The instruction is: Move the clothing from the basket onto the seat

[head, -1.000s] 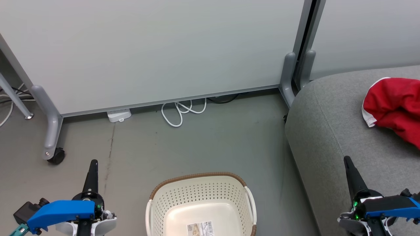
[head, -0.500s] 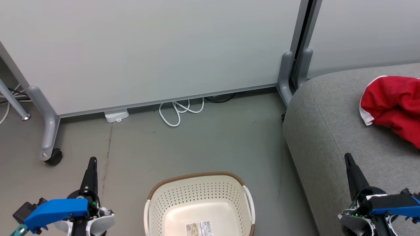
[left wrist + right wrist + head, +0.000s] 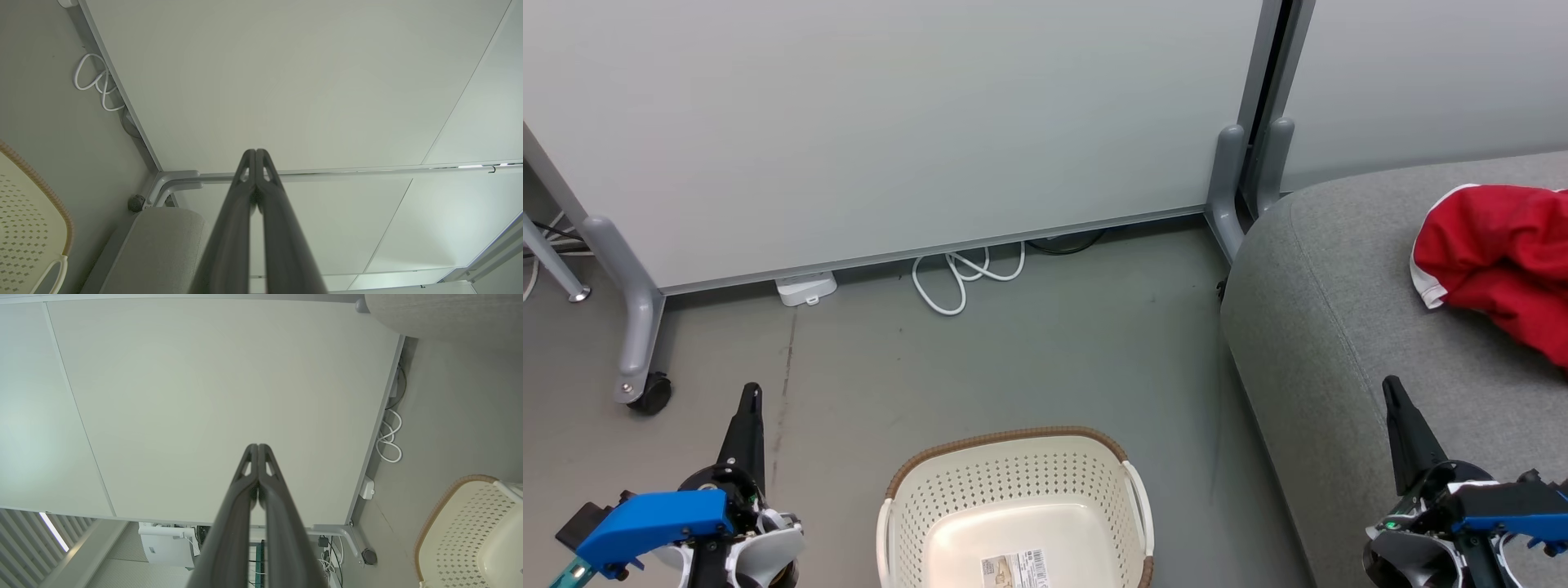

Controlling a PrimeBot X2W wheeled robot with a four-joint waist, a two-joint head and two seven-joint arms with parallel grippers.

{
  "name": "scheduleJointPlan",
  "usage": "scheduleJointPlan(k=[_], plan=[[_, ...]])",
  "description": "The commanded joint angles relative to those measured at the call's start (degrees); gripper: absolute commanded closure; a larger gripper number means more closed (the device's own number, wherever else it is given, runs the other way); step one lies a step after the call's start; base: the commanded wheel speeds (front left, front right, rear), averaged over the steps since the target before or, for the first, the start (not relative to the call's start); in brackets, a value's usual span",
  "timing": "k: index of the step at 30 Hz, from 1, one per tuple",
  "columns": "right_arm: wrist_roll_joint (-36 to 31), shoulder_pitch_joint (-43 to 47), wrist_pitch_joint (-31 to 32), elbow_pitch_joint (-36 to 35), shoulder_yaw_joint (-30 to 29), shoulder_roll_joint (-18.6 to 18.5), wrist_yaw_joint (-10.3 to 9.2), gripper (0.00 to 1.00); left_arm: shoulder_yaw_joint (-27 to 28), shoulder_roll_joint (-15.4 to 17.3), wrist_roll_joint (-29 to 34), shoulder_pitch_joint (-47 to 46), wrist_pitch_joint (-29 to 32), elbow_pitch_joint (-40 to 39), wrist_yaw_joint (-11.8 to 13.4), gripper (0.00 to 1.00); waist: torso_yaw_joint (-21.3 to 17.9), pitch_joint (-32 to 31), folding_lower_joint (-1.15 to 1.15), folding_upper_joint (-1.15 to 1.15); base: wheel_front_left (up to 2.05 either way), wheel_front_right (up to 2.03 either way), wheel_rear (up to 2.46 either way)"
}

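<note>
— What is held in the basket (image 3: pixel 980 482)?
— A paper label (image 3: pixel 1015 567) is seen on its bare cream bottom. The basket is set on the grey floor (image 3: pixel 1054 359), just beside the seat (image 3: pixel 1339 327).
— And where is the clothing (image 3: pixel 1494 253) found?
— It is heaped on the seat, towards the right edge of the head view, well apart from the basket. White edging is shown along its left side.
— What is given by the wrist views?
— In the left wrist view the basket's brown rim (image 3: pixel 49 192) and one white handle (image 3: pixel 49 274) are caught at the lower left, with the seat's rounded corner near them. In the right wrist view a white boxy appliance (image 3: pixel 167 547) is seen past the partition panel (image 3: pixel 890 122), and the looped white cable (image 3: pixel 956 282) is shown at the panel's foot.
— How are the arms posed?
— The left claw (image 3: pixel 751 392) is raised over the floor left of the basket, its fingers pressed together and pointed away from the robot. The right claw (image 3: pixel 1392 385) is seen against the seat's near part, likewise closed, with nothing gripped.
</note>
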Motion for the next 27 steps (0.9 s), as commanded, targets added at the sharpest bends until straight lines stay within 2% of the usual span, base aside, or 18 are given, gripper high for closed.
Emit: scheduleJointPlan(k=[1, 27], plan=[[1.4, -0.8, 0.5, -0.2, -0.2, 0.2, 0.02, 1.0, 0.3, 0.1, -1.4, -0.9, 0.4, -0.3, -0.5, 1.0, -0.1, 0.0, 0.0, 0.0, 0.0, 0.0, 0.0], [1.4, -0.8, 0.5, -0.2, -0.2, 0.2, 0.02, 1.0, 0.3, 0.1, -1.4, -0.8, 0.5, -0.3, -0.4, 1.0, -0.1, 0.0, 0.0, 0.0, 0.0, 0.0, 0.0]])
